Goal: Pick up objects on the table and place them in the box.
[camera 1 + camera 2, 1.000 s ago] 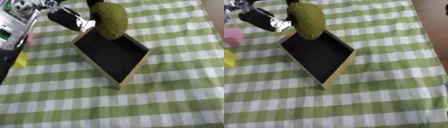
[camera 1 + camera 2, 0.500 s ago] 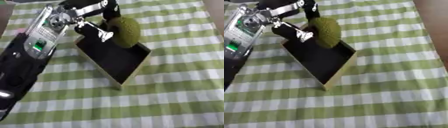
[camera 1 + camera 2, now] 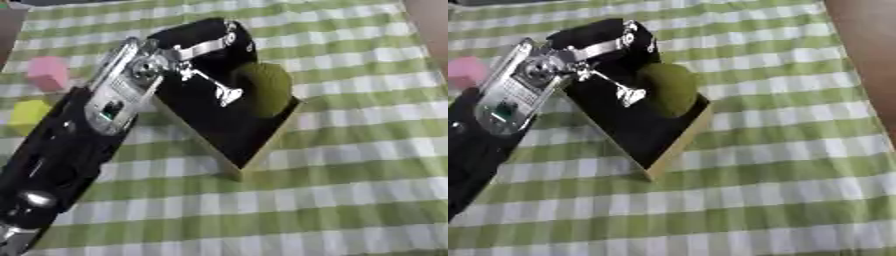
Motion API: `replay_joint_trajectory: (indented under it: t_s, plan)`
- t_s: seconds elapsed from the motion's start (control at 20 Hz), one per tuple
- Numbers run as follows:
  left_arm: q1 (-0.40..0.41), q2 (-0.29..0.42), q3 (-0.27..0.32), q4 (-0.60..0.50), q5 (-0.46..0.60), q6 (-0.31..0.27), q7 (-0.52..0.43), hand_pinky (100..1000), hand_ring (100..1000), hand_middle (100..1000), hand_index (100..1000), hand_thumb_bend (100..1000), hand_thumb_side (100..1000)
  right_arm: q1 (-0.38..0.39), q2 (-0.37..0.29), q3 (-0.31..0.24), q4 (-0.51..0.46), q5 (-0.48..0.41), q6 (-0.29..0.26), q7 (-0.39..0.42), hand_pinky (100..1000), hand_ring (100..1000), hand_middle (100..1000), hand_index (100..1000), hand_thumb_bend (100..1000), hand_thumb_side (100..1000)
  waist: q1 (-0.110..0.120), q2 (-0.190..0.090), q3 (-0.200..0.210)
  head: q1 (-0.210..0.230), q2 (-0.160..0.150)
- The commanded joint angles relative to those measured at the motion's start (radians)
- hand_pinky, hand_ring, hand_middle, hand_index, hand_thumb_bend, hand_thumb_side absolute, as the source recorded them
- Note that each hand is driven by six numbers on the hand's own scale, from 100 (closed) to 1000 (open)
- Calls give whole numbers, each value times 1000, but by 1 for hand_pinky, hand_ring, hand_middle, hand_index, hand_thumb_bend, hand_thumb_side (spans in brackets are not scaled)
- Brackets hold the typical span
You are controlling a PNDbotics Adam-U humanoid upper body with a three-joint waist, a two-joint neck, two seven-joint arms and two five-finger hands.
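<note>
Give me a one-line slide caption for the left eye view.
Robot's left hand lowers a bumpy green fruit into the black-lined box on a green checked tablecloth; pink block and yellow block wait.

Left hand (image 3: 206,42) holds green fruit (image 3: 262,89) just above the box (image 3: 262,145).

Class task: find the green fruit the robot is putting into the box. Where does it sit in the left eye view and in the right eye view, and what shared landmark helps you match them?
Left eye view: green fruit right of centre, upper half, at the box's right wall.
Right eye view: same fruit at about mid-width, upper half.
Shared landmark: the box's near corner, below the fruit in both.
</note>
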Motion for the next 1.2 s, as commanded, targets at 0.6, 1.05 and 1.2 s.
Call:
replay_joint_trajectory:
  t_s: [0.6, 1.05, 1.2]
  plan:
    - [15, -2, -15, 7, -50, -34, -37, 796, 757, 762, 914, 135, 100, -2, -2, -3, -10, 8, 9, 9, 913, 1000, 566, 872, 100, 630, -7, -26, 6, -5, -10]
    - [24, 52, 25, -113, -18, 2, -38, 813, 772, 777, 918, 120, 100, 13, -4, 0, -10, 12, 16, 11, 912, 1000, 564, 872, 100, 628, -8, -40, 20, -13, -8]
    - [14, 105, 55, -190, 29, 19, -24, 804, 764, 767, 900, 100, 100, 20, -8, 0, -10, 12, 16, 11, 911, 1000, 564, 872, 100, 628, -7, -47, 27, -17, -5]
